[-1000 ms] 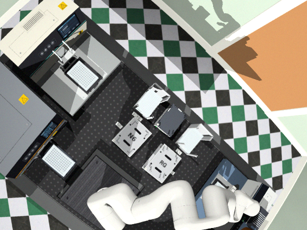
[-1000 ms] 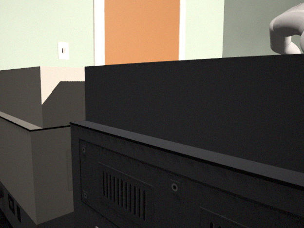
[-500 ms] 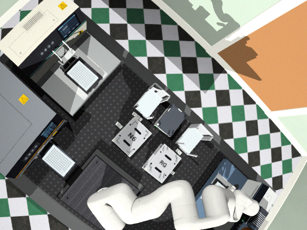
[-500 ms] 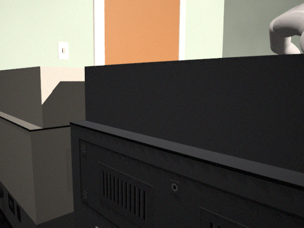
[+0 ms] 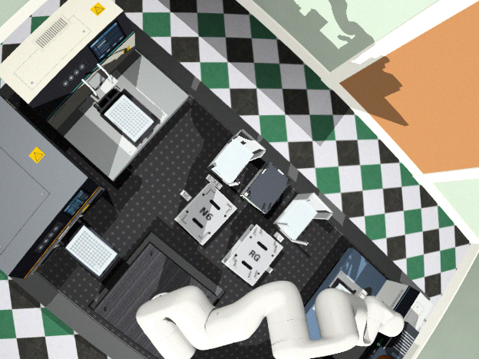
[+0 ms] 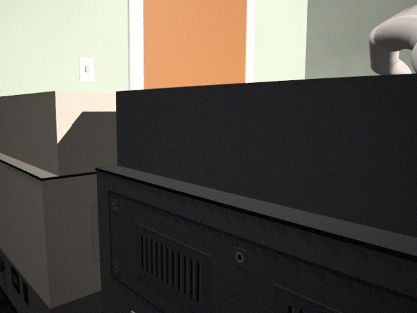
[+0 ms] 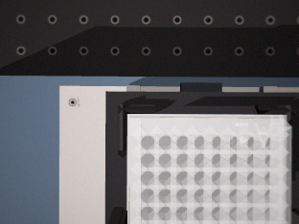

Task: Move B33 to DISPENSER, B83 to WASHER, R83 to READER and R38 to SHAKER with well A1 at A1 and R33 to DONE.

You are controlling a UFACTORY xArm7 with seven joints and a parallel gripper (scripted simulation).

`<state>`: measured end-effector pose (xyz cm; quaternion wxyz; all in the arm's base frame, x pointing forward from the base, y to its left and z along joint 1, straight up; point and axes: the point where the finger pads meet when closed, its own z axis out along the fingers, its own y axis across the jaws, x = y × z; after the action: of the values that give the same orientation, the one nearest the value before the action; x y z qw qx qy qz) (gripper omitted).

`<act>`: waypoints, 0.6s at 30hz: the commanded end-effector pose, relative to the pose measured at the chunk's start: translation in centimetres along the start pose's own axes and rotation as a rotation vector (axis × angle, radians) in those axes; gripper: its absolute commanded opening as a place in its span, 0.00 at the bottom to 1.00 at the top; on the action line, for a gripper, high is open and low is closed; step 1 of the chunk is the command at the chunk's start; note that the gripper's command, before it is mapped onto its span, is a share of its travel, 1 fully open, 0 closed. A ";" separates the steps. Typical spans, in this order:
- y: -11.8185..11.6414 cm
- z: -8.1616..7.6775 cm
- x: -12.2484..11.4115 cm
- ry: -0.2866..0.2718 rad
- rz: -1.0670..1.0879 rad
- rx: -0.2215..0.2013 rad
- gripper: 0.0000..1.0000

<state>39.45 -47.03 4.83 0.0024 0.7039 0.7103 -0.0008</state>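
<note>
The white arm [image 5: 247, 313] bends over the blue machine [image 5: 350, 266] just past the RG nest [image 5: 253, 255], hiding most of it from above. A white well plate [image 7: 206, 168] lies flat in that machine's black frame [image 7: 115, 129], but its long way and label cannot be told. The gripper's fingers are spread wide and hold nothing.

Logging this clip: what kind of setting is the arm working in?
Most likely an automated lab bench for microplate assays. White well plates sit in boxy instruments with small screens, nests marked N6 and RG lie on a dark perforated deck, and the white arm reaches over it.
</note>
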 end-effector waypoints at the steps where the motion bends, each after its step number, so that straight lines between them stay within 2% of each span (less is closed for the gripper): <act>1: 0.1 -0.3 -0.2 -0.004 0.000 -0.003 1.00; 8: 0.1 -0.3 -0.2 -0.004 0.000 -0.003 1.00; 9: 0.1 -0.3 -0.2 -0.004 0.000 -0.003 0.00; 18: 0.1 -0.3 -0.1 -0.004 0.000 -0.003 0.00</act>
<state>39.46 -47.05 4.86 0.0028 0.7039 0.7103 -0.0008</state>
